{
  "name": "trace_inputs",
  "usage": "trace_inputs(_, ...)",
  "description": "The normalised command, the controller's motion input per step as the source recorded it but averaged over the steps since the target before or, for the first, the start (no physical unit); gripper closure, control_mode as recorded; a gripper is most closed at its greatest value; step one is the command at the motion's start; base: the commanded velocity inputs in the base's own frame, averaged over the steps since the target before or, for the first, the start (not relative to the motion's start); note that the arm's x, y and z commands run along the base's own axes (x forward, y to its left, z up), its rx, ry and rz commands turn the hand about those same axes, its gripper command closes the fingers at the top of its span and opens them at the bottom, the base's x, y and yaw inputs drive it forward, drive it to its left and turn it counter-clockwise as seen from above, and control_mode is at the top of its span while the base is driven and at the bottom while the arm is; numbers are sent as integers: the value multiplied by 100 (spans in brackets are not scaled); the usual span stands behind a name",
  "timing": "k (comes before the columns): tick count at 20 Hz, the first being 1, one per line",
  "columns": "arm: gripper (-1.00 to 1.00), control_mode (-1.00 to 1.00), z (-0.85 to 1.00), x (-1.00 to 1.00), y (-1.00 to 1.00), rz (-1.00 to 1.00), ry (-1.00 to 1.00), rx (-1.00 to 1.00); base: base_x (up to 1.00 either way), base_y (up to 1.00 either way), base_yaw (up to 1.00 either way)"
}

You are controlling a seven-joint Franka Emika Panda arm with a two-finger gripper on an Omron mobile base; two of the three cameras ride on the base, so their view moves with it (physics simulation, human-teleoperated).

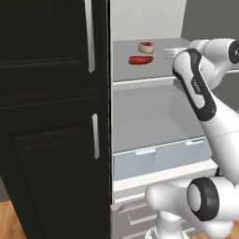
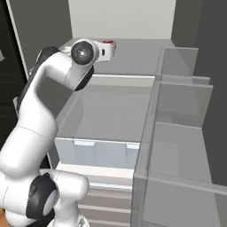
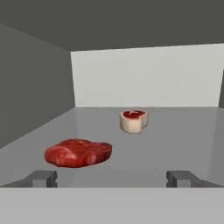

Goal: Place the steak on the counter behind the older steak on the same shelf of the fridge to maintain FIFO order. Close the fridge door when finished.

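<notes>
We see the small thick cream-rimmed steak (image 3: 134,120) sitting on the wide pale grey fridge shelf (image 3: 175,140), toward the rear wall. Taking that shelf as our landmark, the flat dark-red older steak (image 3: 78,152) lies nearer its front edge and off to one side, clearly apart from the thick cut, which sits behind it. Our claw (image 3: 111,178) hovers at the shelf's front edge, its two dark finger tips (image 3: 43,178) spread wide with nothing between them. In the left base view the same pair rests on the shelf (image 1: 126,67), the thick cut (image 1: 146,47) deeper in than the red slab (image 1: 140,59). The light grey fridge (image 1: 140,116) stands open below the shelf.
</notes>
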Motion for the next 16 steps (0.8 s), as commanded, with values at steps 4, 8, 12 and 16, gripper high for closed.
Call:
trace_inputs(4,-100,-100,0,-100,0,-5,0,13,0,0,0)
trace_inputs(8,-100,-100,0,-100,4,-8,5,7,0,0,0)
trace_inputs(12,-100,-100,-27,-65,17,-4,14,0,0,0,0)
trace_inputs(16,-100,-100,-18,-4,0,0,7,0,0,0,0)
